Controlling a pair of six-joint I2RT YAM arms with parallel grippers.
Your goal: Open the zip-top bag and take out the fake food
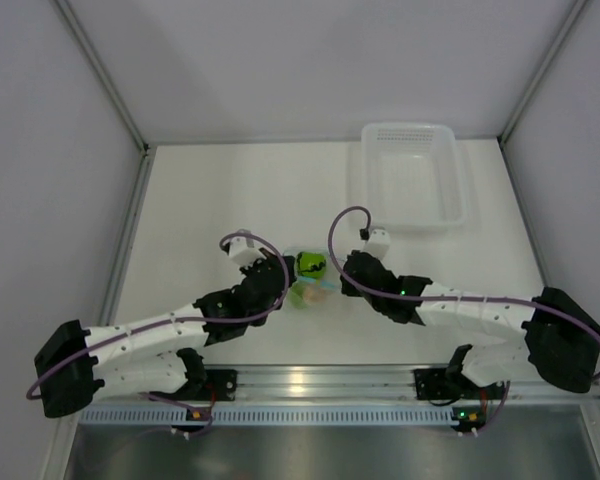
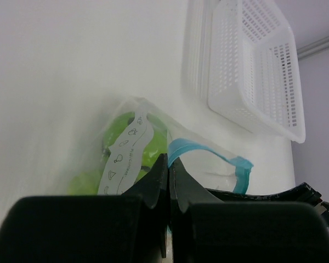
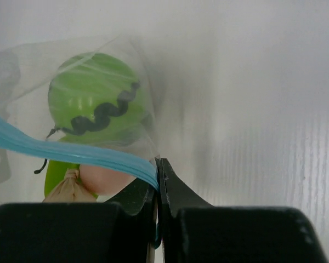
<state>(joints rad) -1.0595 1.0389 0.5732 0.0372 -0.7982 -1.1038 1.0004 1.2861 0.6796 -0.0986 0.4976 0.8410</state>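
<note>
The clear zip-top bag (image 1: 310, 278) lies mid-table between my two grippers, with its light blue zip strip (image 2: 208, 154) bowed open. Inside are the green ball with a dark zigzag line (image 3: 93, 107), a lime-green piece (image 2: 88, 183) and a peach bit (image 3: 101, 179). My left gripper (image 2: 169, 164) is shut on the bag's zip edge from the left. My right gripper (image 3: 158, 164) is shut on the zip strip (image 3: 71, 150) from the right. Both show in the top view, left gripper (image 1: 280, 272) and right gripper (image 1: 345, 275) on either side of the bag.
A white translucent basket (image 1: 412, 175) stands at the back right and also shows in the left wrist view (image 2: 252, 66). Grey walls with metal posts enclose the table on three sides. The arm bases sit on the rail at the near edge.
</note>
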